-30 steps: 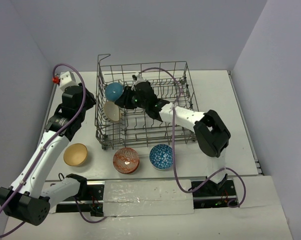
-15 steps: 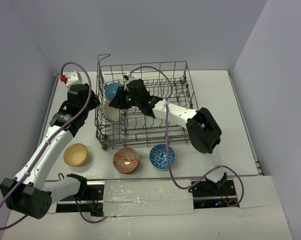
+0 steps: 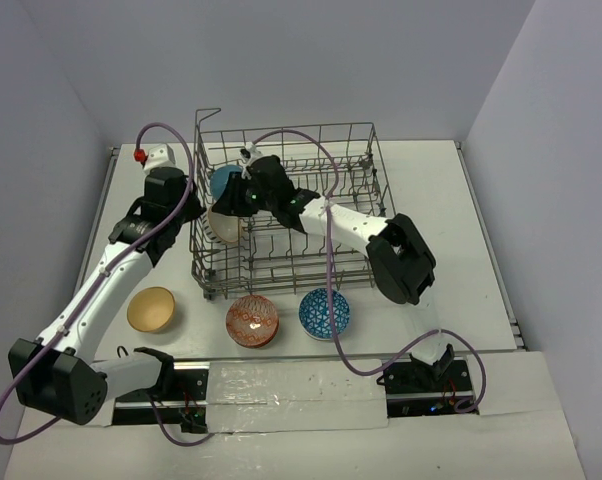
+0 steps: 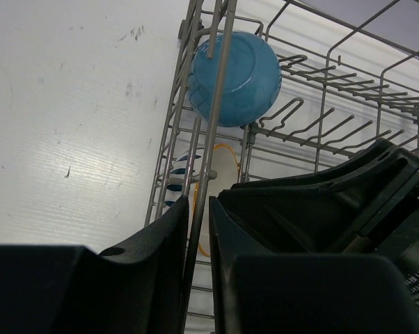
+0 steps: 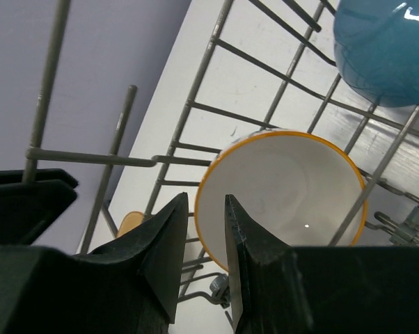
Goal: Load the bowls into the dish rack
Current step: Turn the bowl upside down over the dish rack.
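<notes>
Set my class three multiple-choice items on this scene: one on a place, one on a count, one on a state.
1. Where is the plain blue bowl? A in the rack; B on the floor; C on a shelf.
2. How many bowls stand on the table, outside the rack? A one; B three; C five.
3. How does the white bowl sit? A upside down; B on edge; C stacked in another.

1 A: it sits among the rack's wires.
2 B: the yellow bowl, red bowl and patterned bowl stand before the rack.
3 B: its hollow faces sideways.
</notes>
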